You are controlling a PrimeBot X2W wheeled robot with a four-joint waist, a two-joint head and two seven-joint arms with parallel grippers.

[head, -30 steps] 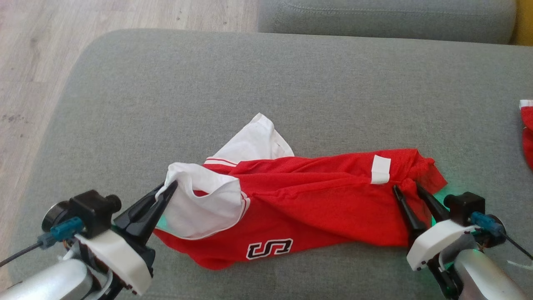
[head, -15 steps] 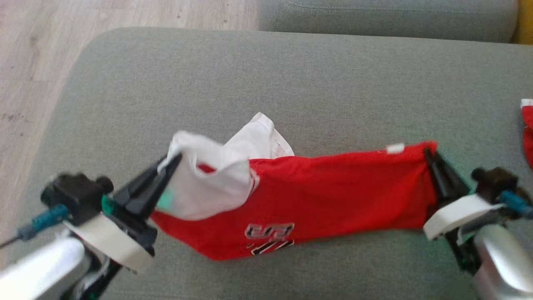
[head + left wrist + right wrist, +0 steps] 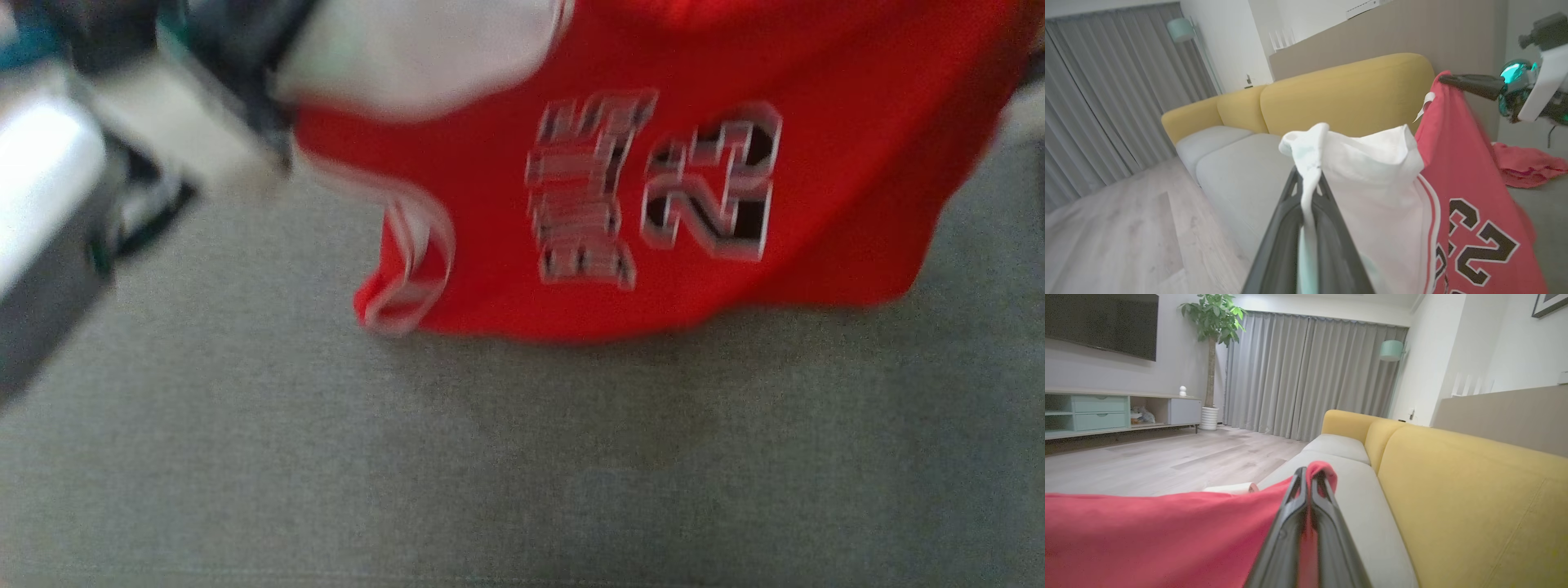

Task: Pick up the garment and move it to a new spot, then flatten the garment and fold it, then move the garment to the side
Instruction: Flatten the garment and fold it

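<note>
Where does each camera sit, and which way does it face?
Head view: on the head, facing down at the red jersey over the grey cushion; blurred left forearm.
Left wrist view: wrist-mounted, along the left gripper pinching the jersey, towards the yellow sofa back.
Right wrist view: likewise, along the right gripper pinching the jersey, towards curtains.
Shared: jersey, sofa back.

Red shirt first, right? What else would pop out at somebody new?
Yes: the red jersey with its big black-and-white number hangs stretched over the grey cushion. The left gripper pinches its white part and the right gripper pinches a red edge, with a bright yellow sofa back behind.
</note>
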